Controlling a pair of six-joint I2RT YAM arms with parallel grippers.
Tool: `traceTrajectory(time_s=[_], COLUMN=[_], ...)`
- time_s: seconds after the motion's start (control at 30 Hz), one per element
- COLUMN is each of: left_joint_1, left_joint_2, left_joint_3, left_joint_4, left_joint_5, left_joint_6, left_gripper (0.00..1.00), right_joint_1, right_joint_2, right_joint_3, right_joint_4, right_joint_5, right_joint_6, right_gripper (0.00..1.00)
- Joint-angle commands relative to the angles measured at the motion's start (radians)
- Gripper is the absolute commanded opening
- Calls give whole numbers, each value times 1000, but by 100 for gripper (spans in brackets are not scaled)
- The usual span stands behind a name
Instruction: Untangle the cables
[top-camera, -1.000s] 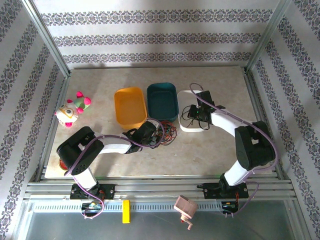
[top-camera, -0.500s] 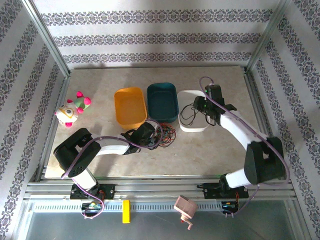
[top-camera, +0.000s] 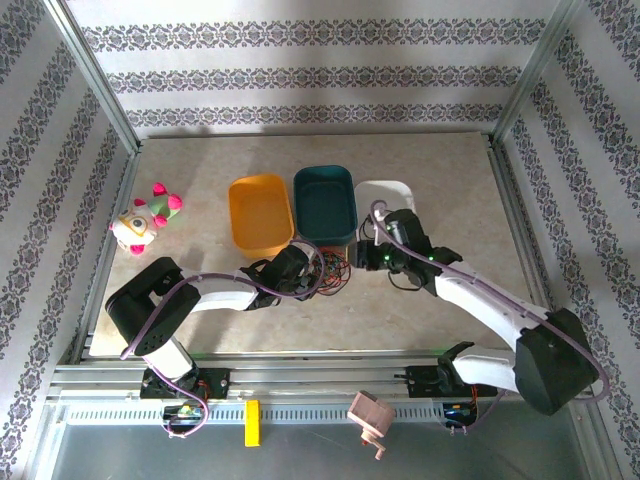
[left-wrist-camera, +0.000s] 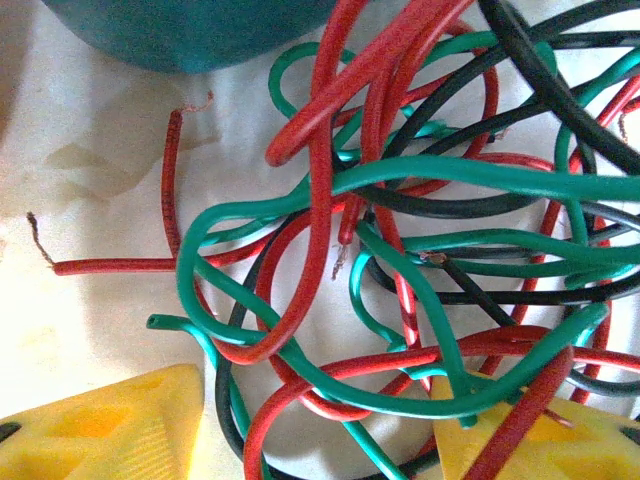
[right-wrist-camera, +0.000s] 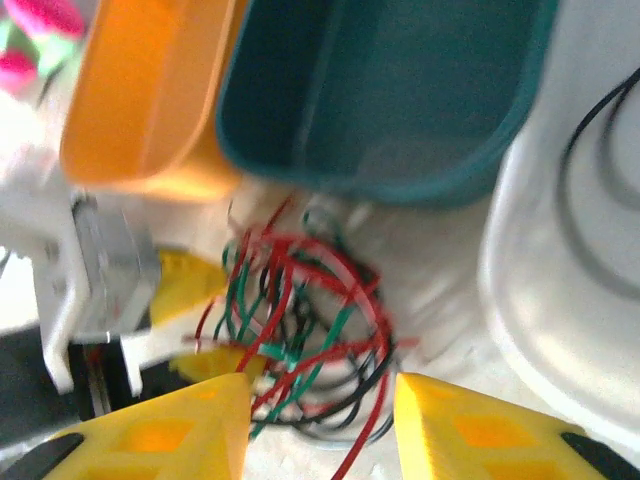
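The cables (top-camera: 335, 268) lie in one loose tangle of red, green and black wire on the tabletop (top-camera: 200, 170), just in front of the teal tray (top-camera: 325, 203) and between the two hands. The orange tray (top-camera: 260, 213) stands touching the teal one on its left, and the white tray (top-camera: 392, 190) stands on its right, partly covered by the right arm. A plush toy (top-camera: 145, 218) sits well apart, near the left edge. One black wire (right-wrist-camera: 568, 150) lies inside the white tray. The left hand (left-wrist-camera: 315, 400) is at the tangle with its fingers apart, and loops cross its right finger. The right hand (right-wrist-camera: 320, 385) has its fingers apart too, just beside the tangle.
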Motion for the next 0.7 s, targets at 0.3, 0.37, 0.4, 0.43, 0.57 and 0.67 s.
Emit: traceTrajectory(time_s=[0.3, 0.37, 0.4, 0.43, 0.57, 0.67], left_joint_1=[4, 4, 4, 4, 4, 4], left_joint_2=[33, 32, 30, 29, 24, 24], left_joint_3=[10, 7, 5, 3, -3, -3], left_joint_4=[-57, -55, -53, -52, -49, -48], left_joint_5=[19, 19, 21, 21, 19, 21], left_joint_6=[24, 20, 18, 17, 17, 18], left_gripper=[61, 61, 61, 61, 61, 61], right_joint_1=[10, 10, 9, 10, 11, 11], right_joint_2=[113, 137, 146, 158, 191, 213], right_joint_3=[-33, -23, -18, -11, -3, -3], right_joint_4=[131, 141, 141, 141, 157, 165], right_joint_5=[-38, -45, -46, -44, -43, -47], right_joint_6=[87, 92, 95, 98, 113, 126], right_gripper=[43, 43, 43, 43, 41, 39])
